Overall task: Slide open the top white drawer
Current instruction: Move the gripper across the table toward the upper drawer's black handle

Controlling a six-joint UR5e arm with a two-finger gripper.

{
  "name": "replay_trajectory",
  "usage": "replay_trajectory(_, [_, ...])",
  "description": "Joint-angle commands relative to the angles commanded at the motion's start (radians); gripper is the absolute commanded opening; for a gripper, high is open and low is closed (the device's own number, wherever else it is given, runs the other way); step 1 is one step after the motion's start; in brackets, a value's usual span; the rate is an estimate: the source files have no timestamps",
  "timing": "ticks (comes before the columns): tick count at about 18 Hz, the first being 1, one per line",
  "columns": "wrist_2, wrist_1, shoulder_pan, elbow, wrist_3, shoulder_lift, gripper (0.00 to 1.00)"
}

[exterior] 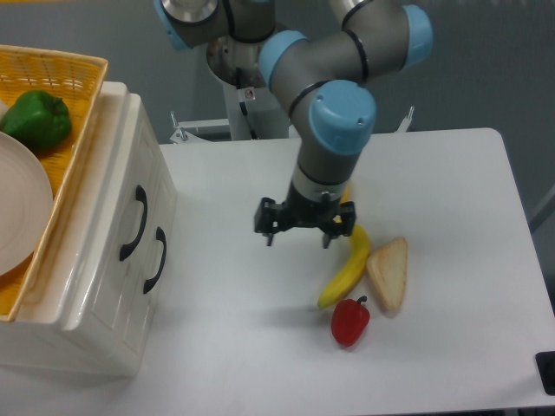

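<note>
The top white drawer [121, 204] is the upper front of the cream-white cabinet at the left, and it sits flush and shut. Its black curved handle [136, 224] faces right toward the table. A second front with its own black handle [156, 258] lies just below it. My gripper [299, 234] hangs over the middle of the table, well to the right of both handles and touching neither. It points down and is open, with nothing between its fingers [269, 236].
A banana [347, 269], a bread slice [388, 273] and a red pepper [350, 321] lie just right of the gripper. On the cabinet, a yellow woven basket [74, 74] holds a green pepper [36, 117] and a plate [17, 212].
</note>
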Motion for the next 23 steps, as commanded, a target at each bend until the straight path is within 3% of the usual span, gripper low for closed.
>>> replay_trajectory(4, [-0.003, -0.008, -0.045, -0.003, -0.037, 0.021, 1.00])
replay_trajectory(10, [-0.006, -0.127, -0.052, 0.000, -0.061, 0.025, 1.00])
replay_trajectory(16, [-0.120, -0.132, -0.048, 0.000, -0.097, 0.045, 1.00])
replay_trajectory(23, [-0.170, -0.129, -0.061, 0.003, -0.092, 0.046, 1.00])
